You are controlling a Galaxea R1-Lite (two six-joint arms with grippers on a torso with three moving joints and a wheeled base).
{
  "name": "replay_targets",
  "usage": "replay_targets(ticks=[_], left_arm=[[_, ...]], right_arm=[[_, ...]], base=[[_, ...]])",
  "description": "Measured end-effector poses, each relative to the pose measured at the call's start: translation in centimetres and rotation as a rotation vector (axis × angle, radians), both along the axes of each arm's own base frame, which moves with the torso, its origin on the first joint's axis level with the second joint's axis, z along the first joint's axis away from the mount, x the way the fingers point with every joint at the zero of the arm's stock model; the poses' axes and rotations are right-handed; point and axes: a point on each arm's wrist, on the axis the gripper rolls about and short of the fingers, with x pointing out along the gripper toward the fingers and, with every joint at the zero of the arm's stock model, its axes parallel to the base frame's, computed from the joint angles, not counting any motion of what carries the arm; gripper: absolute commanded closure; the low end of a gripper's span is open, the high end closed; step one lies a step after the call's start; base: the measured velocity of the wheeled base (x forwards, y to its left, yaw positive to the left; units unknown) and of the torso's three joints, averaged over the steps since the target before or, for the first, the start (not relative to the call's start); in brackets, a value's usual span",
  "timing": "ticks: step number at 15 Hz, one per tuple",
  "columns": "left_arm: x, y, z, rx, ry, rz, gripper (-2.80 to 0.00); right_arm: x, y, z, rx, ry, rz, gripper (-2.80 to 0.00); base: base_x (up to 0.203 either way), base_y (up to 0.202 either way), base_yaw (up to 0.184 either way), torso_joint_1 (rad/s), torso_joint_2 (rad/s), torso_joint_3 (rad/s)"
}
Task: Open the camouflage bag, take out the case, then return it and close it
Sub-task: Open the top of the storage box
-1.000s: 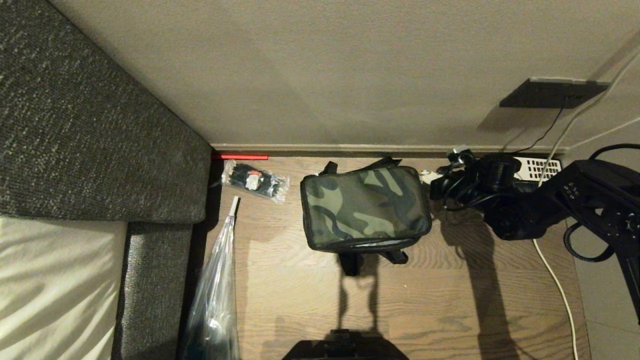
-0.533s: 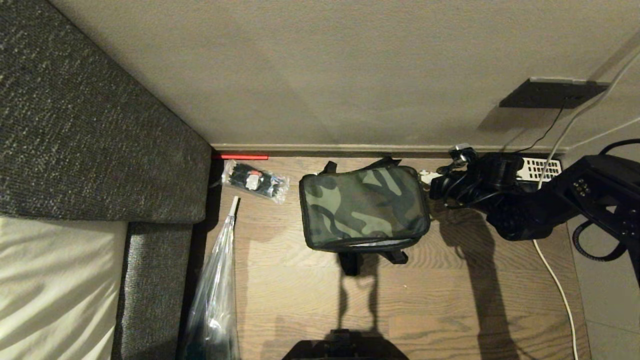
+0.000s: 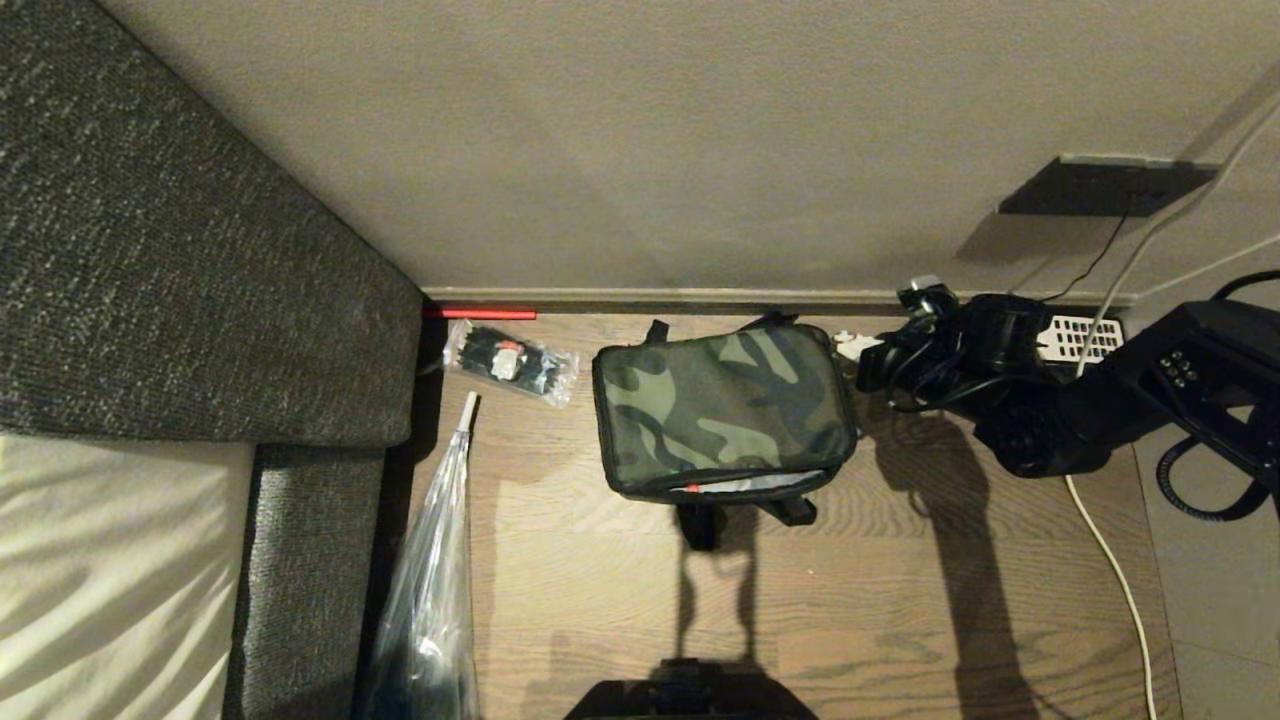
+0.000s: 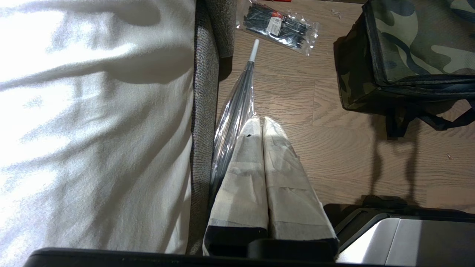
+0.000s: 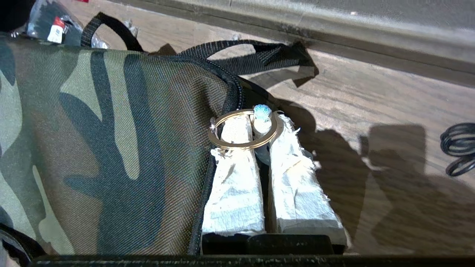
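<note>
right hand (image 5: 256, 126) clamped on one ring (image 5: 243, 129), beside one camouflage bag (image 3: 722, 408)

The camouflage bag (image 3: 722, 410) hides whatever is inside it; only a thin red and silver strip shows at its near edge. In the right wrist view the bag runs off the picture's edge. The right gripper (image 5: 255, 128) tips sit behind a gold ring (image 5: 243, 129), so what they pinch is hard to tell. The clear plastic umbrella (image 3: 425, 590) is cut off at the bottom, and so is the white cable (image 3: 1115, 560).
</note>
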Motion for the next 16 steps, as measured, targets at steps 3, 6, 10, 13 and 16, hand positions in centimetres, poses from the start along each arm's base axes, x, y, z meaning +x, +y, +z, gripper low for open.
replay_targets(ticks=[3, 6, 10, 13, 16], left_arm=[[0.0, 0.0, 0.0, 0.0, 0.0, 0.0, 0.0], [0.0, 0.0, 0.0, 0.0, 0.0, 0.0, 0.0], [0.0, 0.0, 0.0, 0.0, 0.0, 0.0, 0.0], [0.0, 0.0, 0.0, 0.0, 0.0, 0.0, 0.0], [0.0, 0.0, 0.0, 0.0, 0.0, 0.0, 0.0]], right_arm=[[0.1, 0.2, 0.3, 0.002, -0.011, 0.004, 0.0], [0.1, 0.2, 0.2, 0.002, 0.0, 0.002, 0.0], [-0.6, 0.1, -1.1, -0.014, 0.071, -0.01, 0.0], [-0.5, -0.3, -2.3, -0.026, 0.151, -0.06, 0.0], [-0.1, -0.5, -3.3, -0.031, 0.211, -0.112, 0.0]], base=[[0.0, 0.0, 0.0, 0.0, 0.0, 0.0], [0.0, 0.0, 0.0, 0.0, 0.0, 0.0], [0.0, 0.0, 0.0, 0.0, 0.0, 0.0], [0.0, 0.0, 0.0, 0.0, 0.0, 0.0], [0.0, 0.0, 0.0, 0.0, 0.0, 0.0]])
